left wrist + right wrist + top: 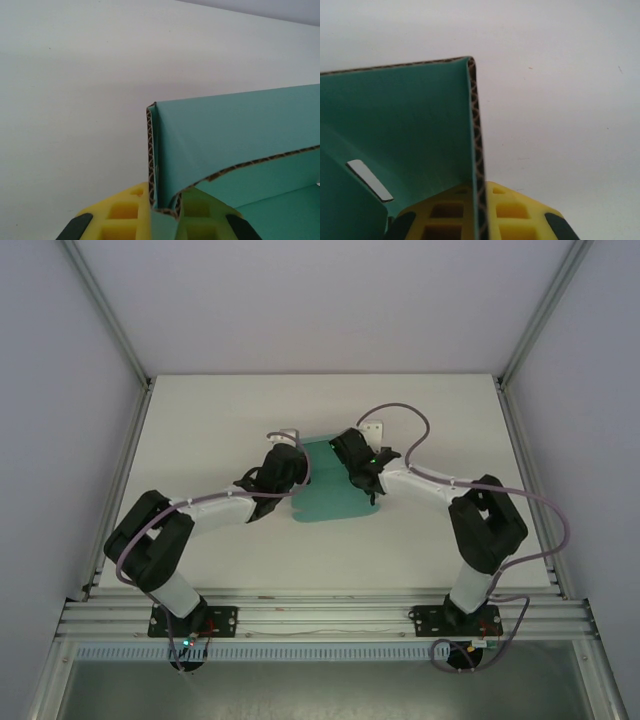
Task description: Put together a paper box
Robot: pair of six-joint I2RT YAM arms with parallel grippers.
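The paper box (332, 490) is teal-green corrugated card, lying mid-table between both arms. My left gripper (284, 462) is at its left side, my right gripper (352, 452) at its far right corner. In the left wrist view my left gripper (165, 212) is shut on a folded, doubled wall of the paper box (225, 135) standing upright between the yellow fingers (125, 215). From the right wrist camera, my right gripper (481, 210) is shut on a single upright wall of the paper box (405, 130), its brown fluted edge running up between the fingers (520, 215).
A small white block (375, 427) is fixed to the right gripper. A slot cut through the card shows the white table behind it. Aluminium frame posts and grey walls bound the table on both sides.
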